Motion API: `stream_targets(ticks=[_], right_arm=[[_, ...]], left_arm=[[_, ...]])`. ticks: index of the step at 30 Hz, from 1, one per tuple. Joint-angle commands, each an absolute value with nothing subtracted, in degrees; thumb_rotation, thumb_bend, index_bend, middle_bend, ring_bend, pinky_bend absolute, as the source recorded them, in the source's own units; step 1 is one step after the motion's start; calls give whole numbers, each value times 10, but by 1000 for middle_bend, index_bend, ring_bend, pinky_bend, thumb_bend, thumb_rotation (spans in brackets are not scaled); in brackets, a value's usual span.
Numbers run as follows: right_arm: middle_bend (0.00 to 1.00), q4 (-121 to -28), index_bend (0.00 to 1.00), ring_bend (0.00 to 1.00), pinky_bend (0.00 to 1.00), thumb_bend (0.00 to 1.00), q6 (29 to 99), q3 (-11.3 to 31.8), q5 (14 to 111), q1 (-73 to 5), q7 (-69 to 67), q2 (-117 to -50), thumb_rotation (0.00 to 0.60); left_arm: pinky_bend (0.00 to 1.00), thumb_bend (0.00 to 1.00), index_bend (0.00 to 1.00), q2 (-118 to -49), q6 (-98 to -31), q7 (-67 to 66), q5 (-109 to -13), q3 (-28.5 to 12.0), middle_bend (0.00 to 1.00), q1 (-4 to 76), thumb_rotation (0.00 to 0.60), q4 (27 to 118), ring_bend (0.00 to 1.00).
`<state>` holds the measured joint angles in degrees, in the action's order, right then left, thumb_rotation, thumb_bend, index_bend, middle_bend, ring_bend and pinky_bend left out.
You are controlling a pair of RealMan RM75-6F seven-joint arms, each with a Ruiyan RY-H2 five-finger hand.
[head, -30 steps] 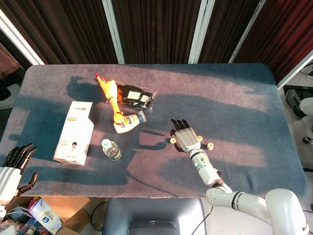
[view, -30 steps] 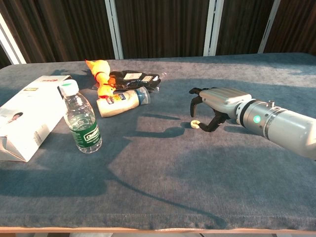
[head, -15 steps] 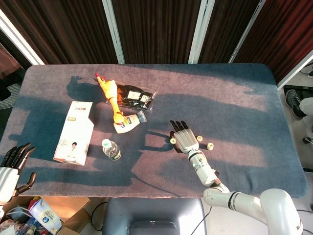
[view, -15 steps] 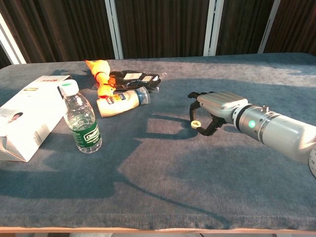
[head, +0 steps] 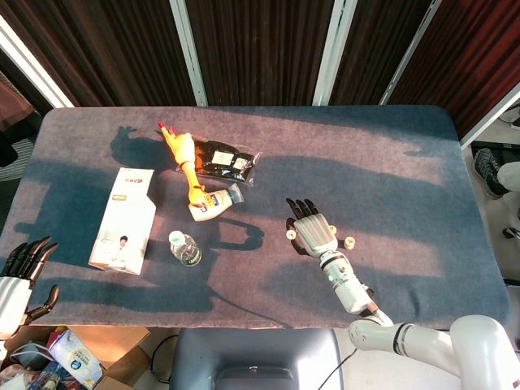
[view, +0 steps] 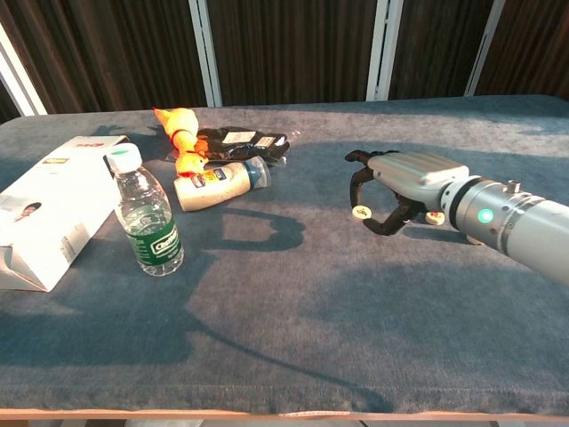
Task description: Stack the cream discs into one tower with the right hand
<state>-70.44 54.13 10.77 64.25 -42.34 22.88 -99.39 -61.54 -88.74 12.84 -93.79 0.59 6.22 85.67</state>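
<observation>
A: Cream disc, pinched in the fingertips of the right hand, right of the surface's middle; one more disc and a small stack of discs lie just beside that hand, toward the right edge.

B: Risk?

A: The hold looks slight; a tilt could drop the disc, or nudge the lying ones apart.

B: The left hand?

A: Off the near-left corner, fingers spread, holding nothing.

B: Any writing?

A: Labels on the carton and water bottle, too small to read.

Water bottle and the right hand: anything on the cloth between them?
Nothing. In the chest view the stretch from the water bottle to the right hand is bare blue cloth with only shadows; the head view agrees.
</observation>
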Motion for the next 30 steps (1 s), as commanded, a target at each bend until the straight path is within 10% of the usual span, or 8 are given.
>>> stream_targets(ticks=[1, 12, 30], right_arm=[[43, -789, 617, 0, 0, 540, 587, 76, 690, -377, 191, -915, 600], [43, -816, 617, 0, 0, 541, 594, 29, 727, -315, 99, -797, 600], [43, -747, 617, 0, 0, 540, 552, 42, 704, -319, 105, -821, 600]], left_arm=[[27, 507, 0, -616, -887, 128, -938, 6, 0, 62, 600, 857, 0], [27, 507, 0, -621, -876, 115, -941, 7, 0, 69, 600, 861, 0], [27, 506, 0, -621, -879, 113, -943, 9, 0, 68, 600, 860, 0]])
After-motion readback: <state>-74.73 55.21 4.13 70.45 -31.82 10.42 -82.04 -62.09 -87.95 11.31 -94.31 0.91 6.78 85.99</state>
